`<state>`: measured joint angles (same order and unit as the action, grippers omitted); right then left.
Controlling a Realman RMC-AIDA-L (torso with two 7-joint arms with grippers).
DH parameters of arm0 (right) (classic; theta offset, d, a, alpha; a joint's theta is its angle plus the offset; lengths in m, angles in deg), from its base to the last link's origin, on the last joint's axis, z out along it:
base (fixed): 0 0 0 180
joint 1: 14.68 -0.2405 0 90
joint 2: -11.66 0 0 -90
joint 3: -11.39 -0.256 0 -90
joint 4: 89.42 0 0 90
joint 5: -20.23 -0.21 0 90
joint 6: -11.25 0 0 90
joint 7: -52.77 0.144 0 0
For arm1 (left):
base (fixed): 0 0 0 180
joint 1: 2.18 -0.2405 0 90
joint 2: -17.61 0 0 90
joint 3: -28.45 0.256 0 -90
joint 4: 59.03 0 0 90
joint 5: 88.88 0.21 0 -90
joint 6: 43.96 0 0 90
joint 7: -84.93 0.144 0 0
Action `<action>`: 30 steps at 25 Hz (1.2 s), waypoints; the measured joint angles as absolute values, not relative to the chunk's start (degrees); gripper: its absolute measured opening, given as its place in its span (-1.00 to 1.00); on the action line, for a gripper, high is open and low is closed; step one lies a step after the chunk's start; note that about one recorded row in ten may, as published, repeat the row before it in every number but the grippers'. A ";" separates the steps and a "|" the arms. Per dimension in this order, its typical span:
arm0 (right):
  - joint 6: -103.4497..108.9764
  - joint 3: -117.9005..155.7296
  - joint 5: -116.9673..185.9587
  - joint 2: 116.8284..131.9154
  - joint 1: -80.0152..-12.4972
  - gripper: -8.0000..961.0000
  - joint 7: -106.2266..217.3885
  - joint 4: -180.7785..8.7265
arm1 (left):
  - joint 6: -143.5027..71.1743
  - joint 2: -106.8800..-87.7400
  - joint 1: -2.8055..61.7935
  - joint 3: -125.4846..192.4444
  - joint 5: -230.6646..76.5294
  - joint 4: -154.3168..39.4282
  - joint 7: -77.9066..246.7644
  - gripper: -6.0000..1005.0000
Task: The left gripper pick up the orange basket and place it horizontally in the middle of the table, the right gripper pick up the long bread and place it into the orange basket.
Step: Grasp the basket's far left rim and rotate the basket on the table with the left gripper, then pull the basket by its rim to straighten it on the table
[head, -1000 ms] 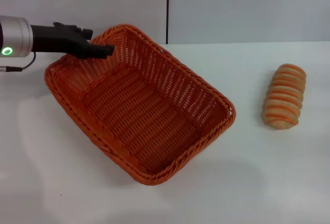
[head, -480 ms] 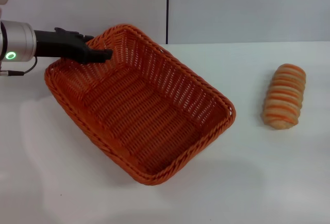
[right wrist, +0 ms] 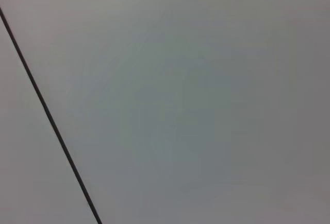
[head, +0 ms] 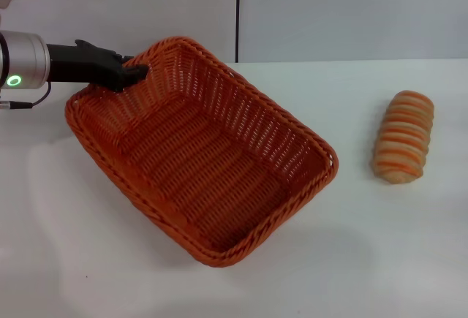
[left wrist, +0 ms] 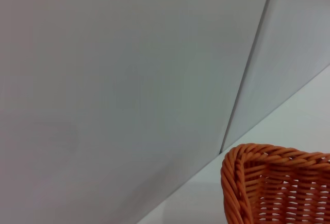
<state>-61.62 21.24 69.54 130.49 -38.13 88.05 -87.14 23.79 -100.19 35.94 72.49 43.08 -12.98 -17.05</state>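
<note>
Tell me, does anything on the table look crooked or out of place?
Yes. The orange basket lies diagonally on the table, not straight across, with the left tool at its far rim. The bread lies outside it, to the right.

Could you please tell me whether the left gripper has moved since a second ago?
Only slightly. The left gripper is still at the orange basket rim, closing on it.

The black left gripper (head: 137,72) with thin flat fingers reaches in level from the far left on a silver-grey wrist showing a green ring light, its tips at the far-left side; the right arm is out of view
</note>
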 joint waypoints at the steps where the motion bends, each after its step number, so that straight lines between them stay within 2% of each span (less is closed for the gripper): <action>1: -61.62 21.24 69.53 130.49 -38.10 -0.99 88.13 -87.14 | 23.79 -100.21 35.88 72.49 43.08 -12.92 -17.04 -0.27; 4: -61.62 21.23 69.54 130.49 -38.05 -0.99 88.56 -87.19 | 23.89 -100.28 35.47 72.48 42.68 -12.39 -17.02 -0.56; 9: -61.62 21.23 69.53 130.49 -38.05 -0.99 88.63 -87.24 | 25.55 -100.34 34.99 72.13 41.74 -11.27 -17.94 -0.65; 22: -60.41 21.23 69.54 130.49 -38.75 -0.99 88.71 -87.22 | 34.04 -99.79 25.16 71.63 23.69 0.06 -31.11 -0.64; 30: -59.42 21.14 69.54 130.33 -39.68 -0.99 88.72 -86.67 | 33.83 -100.18 20.68 64.05 20.93 -0.44 -38.25 -0.64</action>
